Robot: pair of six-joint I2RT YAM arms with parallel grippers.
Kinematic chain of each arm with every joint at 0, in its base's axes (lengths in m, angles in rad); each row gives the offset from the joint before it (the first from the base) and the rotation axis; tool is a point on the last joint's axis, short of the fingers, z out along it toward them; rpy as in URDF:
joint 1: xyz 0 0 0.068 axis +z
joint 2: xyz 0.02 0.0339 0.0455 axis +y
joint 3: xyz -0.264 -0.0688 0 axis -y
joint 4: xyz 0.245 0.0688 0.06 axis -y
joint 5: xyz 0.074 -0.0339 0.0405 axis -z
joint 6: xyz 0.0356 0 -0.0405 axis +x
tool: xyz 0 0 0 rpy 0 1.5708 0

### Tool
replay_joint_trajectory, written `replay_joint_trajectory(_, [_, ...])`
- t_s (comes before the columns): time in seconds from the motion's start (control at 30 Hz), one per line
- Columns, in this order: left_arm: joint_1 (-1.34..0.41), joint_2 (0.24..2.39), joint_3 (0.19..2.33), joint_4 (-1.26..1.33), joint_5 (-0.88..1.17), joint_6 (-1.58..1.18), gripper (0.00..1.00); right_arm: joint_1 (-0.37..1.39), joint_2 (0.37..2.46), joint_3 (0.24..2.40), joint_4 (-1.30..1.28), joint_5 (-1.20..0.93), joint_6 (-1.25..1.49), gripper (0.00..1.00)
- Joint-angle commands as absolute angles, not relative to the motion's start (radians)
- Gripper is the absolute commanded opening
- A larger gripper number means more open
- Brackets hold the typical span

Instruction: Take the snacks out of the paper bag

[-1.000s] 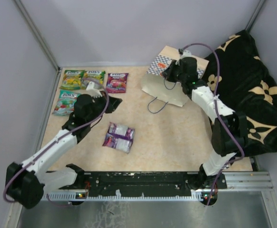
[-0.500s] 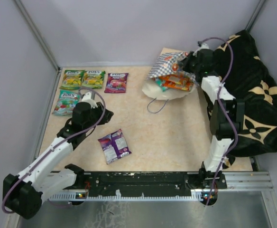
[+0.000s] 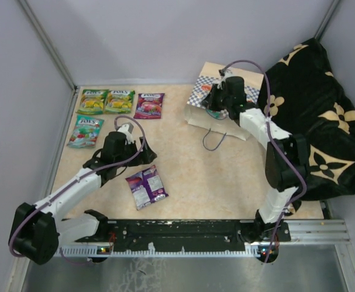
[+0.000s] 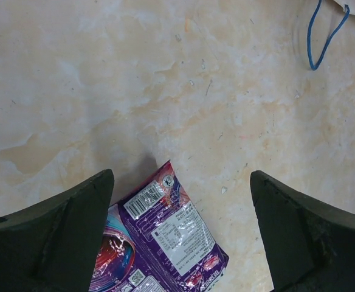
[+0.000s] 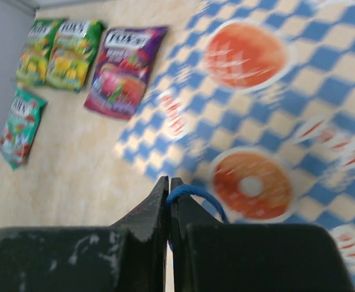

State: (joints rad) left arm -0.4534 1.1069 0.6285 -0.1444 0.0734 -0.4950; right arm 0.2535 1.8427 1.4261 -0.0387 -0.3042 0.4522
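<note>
Purple pouch (image 4: pixel 159 243) lies back-up on the desk (image 3: pixel 226 176) beneath the wide-open left fingers (image 4: pixel 50 243); right fingers (image 5: pixel 147 219) are pinched shut on the paper bag's (image 3: pixel 197 114) blue cord handle (image 5: pixel 193 193).

We think this is a robot lab — a small test booth. Plain grey walls (image 3: pixel 165 42) stand behind and beside the tan table (image 3: pixel 226 182), and two white robot arms (image 3: pixel 74 187) are bolted to a black rail (image 3: pixel 183 230) at its near edge.
</note>
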Motion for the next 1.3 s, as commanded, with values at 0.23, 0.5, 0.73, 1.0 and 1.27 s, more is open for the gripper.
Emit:
replay_joint_trajectory(0.23, [-0.45,1.036,0.507,-0.178,0.096,-0.505,1.0,0.577,1.462,1.204,0.066,-0.098,0.428,0.0])
replay_joint_trajectory(0.5, [-0.451,1.093,0.527,-0.17,0.073,-0.506,1.0,0.646,1.529,1.255,0.077,0.074,0.283,0.0])
replay_joint_trajectory(0.73, [-0.505,1.298,0.591,-0.148,-0.028,-0.5,0.98,0.371,1.639,1.387,0.087,-0.137,0.369,0.0])
replay_joint_trajectory(1.0, [-0.526,1.434,0.675,-0.147,-0.111,-0.462,0.91,0.25,1.801,1.587,0.01,-0.244,0.364,0.0])
replay_joint_trajectory(1.27, [-0.527,1.547,0.715,-0.123,-0.04,-0.44,0.57,0.217,1.849,1.633,-0.008,-0.292,0.364,0.0])
